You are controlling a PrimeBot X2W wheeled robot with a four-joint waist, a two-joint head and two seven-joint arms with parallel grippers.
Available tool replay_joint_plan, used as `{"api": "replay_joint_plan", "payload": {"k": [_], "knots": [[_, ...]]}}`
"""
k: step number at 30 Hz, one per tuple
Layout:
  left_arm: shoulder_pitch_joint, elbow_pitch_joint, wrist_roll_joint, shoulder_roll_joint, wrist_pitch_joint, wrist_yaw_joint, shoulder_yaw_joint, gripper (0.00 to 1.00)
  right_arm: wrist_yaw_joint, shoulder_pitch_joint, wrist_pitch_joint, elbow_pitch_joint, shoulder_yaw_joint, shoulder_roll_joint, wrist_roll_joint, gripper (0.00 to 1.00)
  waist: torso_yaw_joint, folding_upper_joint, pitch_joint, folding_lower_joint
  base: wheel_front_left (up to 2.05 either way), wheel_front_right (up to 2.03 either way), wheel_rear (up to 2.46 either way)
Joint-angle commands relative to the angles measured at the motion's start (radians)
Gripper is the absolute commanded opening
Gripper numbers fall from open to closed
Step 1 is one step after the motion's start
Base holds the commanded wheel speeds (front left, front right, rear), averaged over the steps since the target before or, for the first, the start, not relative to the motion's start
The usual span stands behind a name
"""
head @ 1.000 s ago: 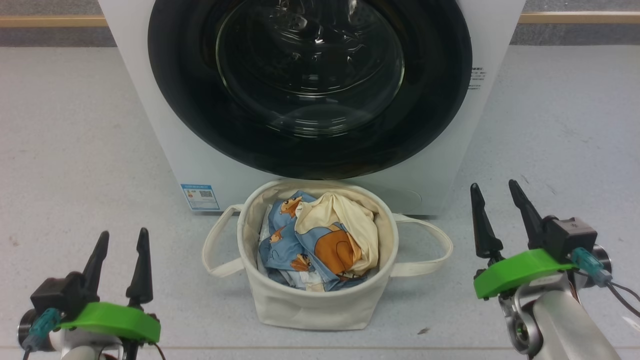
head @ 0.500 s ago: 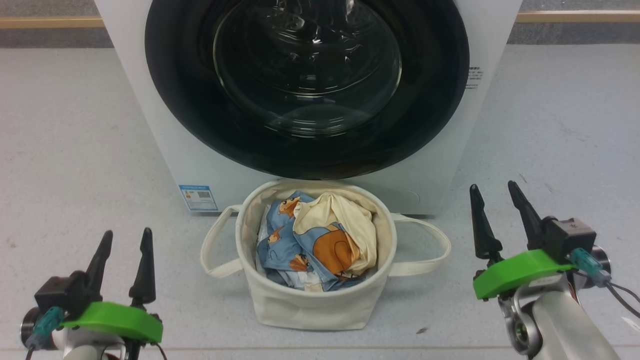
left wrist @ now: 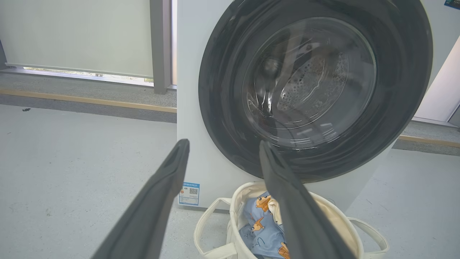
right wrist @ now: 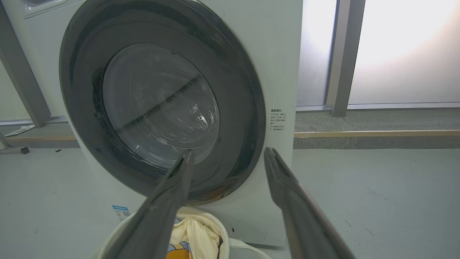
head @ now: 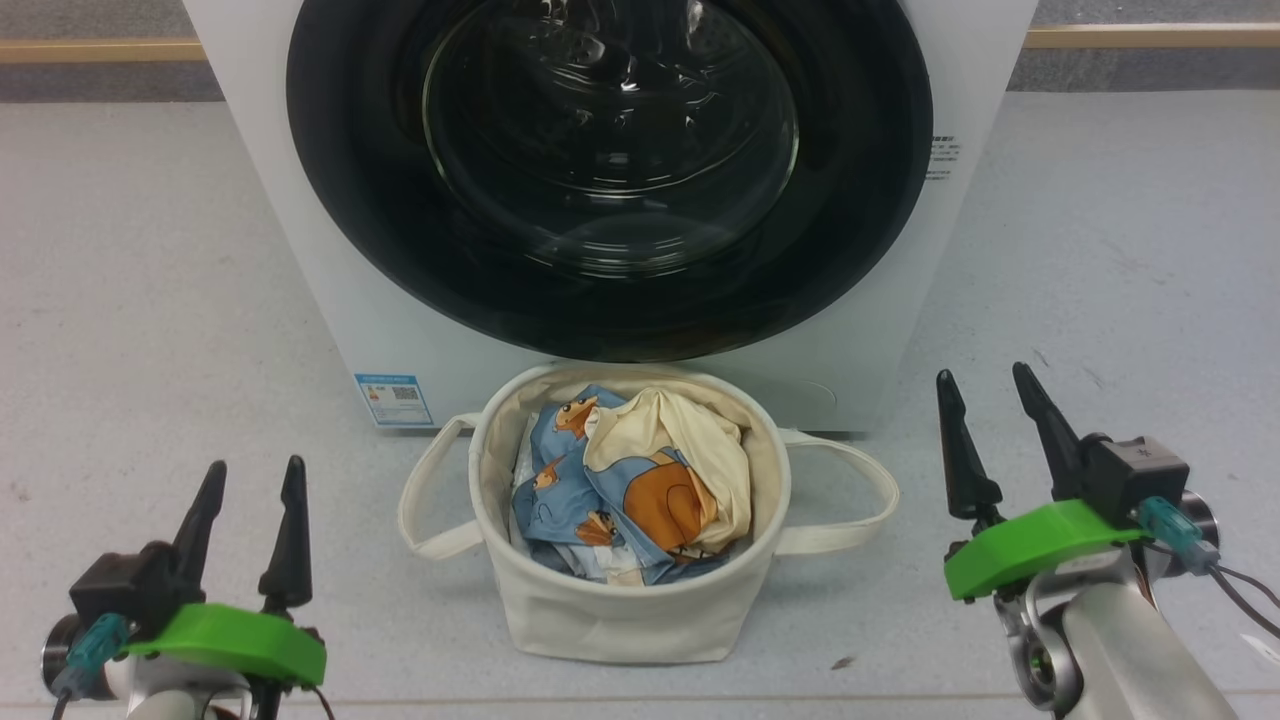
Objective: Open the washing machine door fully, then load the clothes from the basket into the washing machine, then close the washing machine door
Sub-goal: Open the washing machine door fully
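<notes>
The white washing machine (head: 300, 230) stands straight ahead with its round black-rimmed door (head: 610, 170) shut flat against the front. Through the glass the steel drum shows in the left wrist view, door (left wrist: 316, 86). Right in front of it sits the cream basket (head: 625, 610) holding the blue and cream printed clothes (head: 630, 490). My left gripper (head: 252, 466) hovers open at the lower left, well clear of the basket. Open too, my right gripper (head: 982, 372) hangs at the lower right beside the basket's right handle. Neither holds anything.
Grey floor (head: 130, 330) spreads to both sides of the machine. A wooden skirting strip (head: 100, 48) runs along the back wall. Window frames (right wrist: 339, 57) stand behind the machine on the right; a blue label (head: 393, 398) marks its lower left corner.
The whole head view has drifted slightly, so the camera moved a little. Both grippers stay open and roughly where they were.
</notes>
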Motion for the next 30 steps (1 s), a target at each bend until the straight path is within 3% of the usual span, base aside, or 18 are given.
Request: {"api": "replay_joint_plan", "payload": {"k": [1, 15, 30], "knots": [[-0.044, -0.032, 0.009, 0.023, -0.012, -0.006, 0.034, 1.0, 0.0, -0.031, -0.013, -0.029, 0.021, -0.002, 0.006, 1.0, 0.0, 0.0, -0.001, -0.0001, 0.49, -0.1, -0.39], [-0.041, -0.029, 0.03, 0.013, -0.012, -0.006, 0.034, 1.0, 0.0, -0.032, -0.013, -0.026, 0.023, -0.004, 0.01, 1.0, 0.002, 0.0, -0.001, -0.0001, 1.49, 0.1, -1.59], [-0.038, -0.021, 0.037, 0.008, -0.012, -0.006, 0.018, 1.0, 0.0, -0.032, -0.013, -0.024, 0.028, -0.003, 0.015, 1.0, 0.001, 0.0, 0.003, -0.0001, 1.38, 1.06, -2.45]]}}
